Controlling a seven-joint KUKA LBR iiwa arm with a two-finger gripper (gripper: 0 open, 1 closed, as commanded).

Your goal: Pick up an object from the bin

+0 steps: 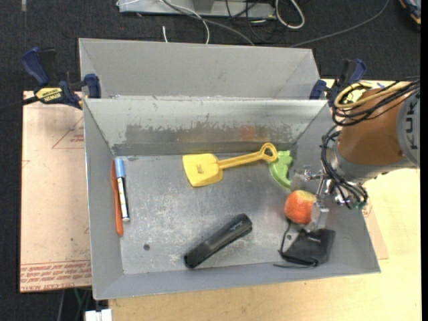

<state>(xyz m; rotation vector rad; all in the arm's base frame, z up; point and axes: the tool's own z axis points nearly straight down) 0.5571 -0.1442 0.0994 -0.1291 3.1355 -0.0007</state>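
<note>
Where the arm with its brown-orange cover reaches over the right rim of the grey bin, the gripper hangs low over the near right part of the floor. Its metal end lies just right of a small round red-orange fruit, which appears to touch it. Whether the claw is wide, narrow or closed on the fruit cannot be told from this angle. A dark, flat black object lies just nearer than the fruit, close to the near right corner. A curved green piece sits just beyond the fruit, touching the handle end of a yellow toy shovel that runs leftward toward mid-floor. A black cylinder lies tilted across the near middle, well apart from the gripper. Along the left wall an orange pen and a white marker with a blue cap lie side by side.
</note>
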